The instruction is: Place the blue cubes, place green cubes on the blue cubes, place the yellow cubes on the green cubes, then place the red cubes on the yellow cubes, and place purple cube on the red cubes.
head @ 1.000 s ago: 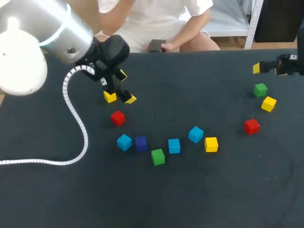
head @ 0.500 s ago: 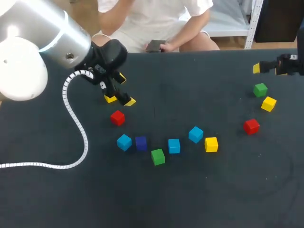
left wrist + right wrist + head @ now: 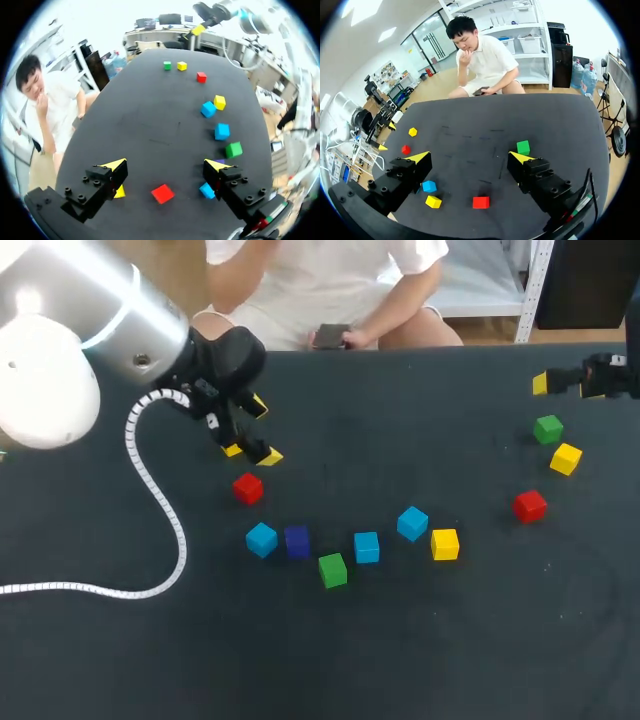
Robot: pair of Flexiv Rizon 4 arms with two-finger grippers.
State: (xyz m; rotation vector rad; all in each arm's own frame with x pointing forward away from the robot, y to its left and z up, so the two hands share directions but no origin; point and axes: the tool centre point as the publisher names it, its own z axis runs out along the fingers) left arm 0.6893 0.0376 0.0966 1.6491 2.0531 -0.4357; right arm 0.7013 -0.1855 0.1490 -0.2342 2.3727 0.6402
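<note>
Several cubes lie on the black table point(image 3: 400, 640). A row near the middle holds a blue cube point(image 3: 261, 539), a purple cube point(image 3: 297, 541), a green cube point(image 3: 332, 569), two more blue cubes point(image 3: 366, 547) point(image 3: 412, 523) and a yellow cube point(image 3: 444, 543). My left gripper point(image 3: 251, 430) is open above a yellow cube point(image 3: 232, 450) that its fingers partly hide; a red cube point(image 3: 247, 488) lies just in front. In the left wrist view the left gripper point(image 3: 165, 167) stands open, with the red cube point(image 3: 162, 193) below its gap and the yellow cube point(image 3: 119, 191) by one finger. My right gripper point(image 3: 565, 382) is open at the far right edge.
By the right gripper lie a green cube point(image 3: 547, 428), a yellow cube point(image 3: 565, 458) and a red cube point(image 3: 529, 505). The right wrist view shows that green cube point(image 3: 523, 147) and red cube point(image 3: 480, 202) under the open right gripper point(image 3: 470, 157). A white cable point(image 3: 150, 490) trails off my left arm.
My left gripper has shifted slightly over the yellow cube, which is now more hidden. The right arm and the cubes have not moved.
</note>
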